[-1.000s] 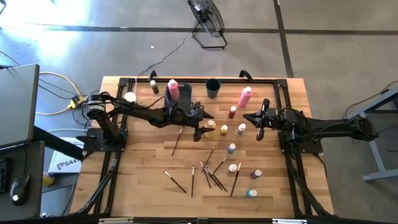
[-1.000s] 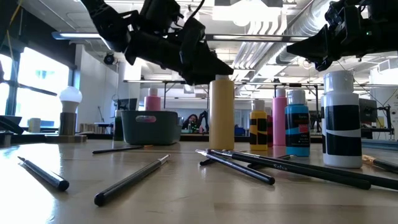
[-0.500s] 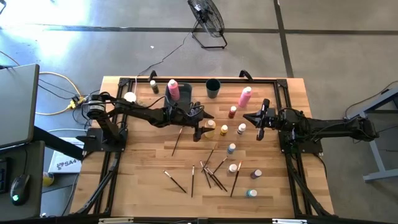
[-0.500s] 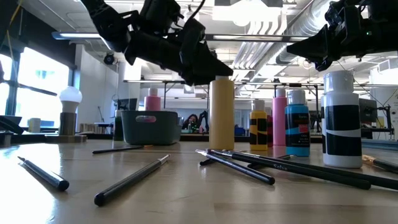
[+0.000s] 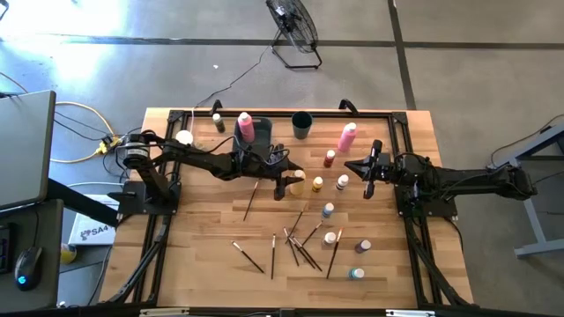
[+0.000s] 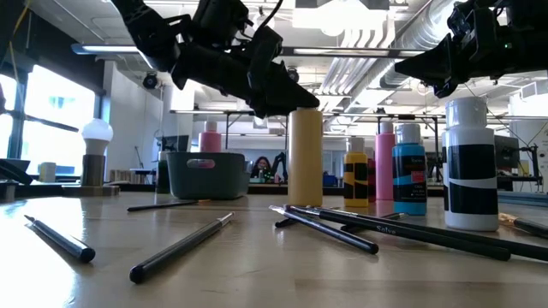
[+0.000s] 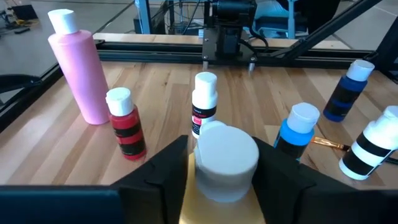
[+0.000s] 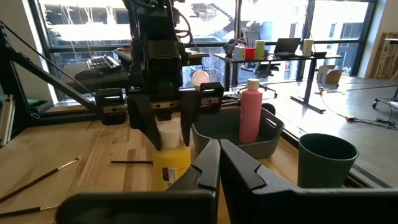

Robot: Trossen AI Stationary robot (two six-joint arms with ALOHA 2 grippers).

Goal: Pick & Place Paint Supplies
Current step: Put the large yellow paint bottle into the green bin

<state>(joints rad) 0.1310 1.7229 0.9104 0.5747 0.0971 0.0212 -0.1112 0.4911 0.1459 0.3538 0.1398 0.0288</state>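
Bright daylight through windows (image 8: 273, 25); glare on floor (image 5: 79, 62); low view backlit, near paintbrushes (image 6: 180, 248) blurred.

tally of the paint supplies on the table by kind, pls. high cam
Tall squeeze bottles: 3 (2 pink, 1 yellow)
Small white-capped paint bottles: 8
Paintbrushes: about 8; several overlap in the middle cluster, so the count is not exact
Total: about 19
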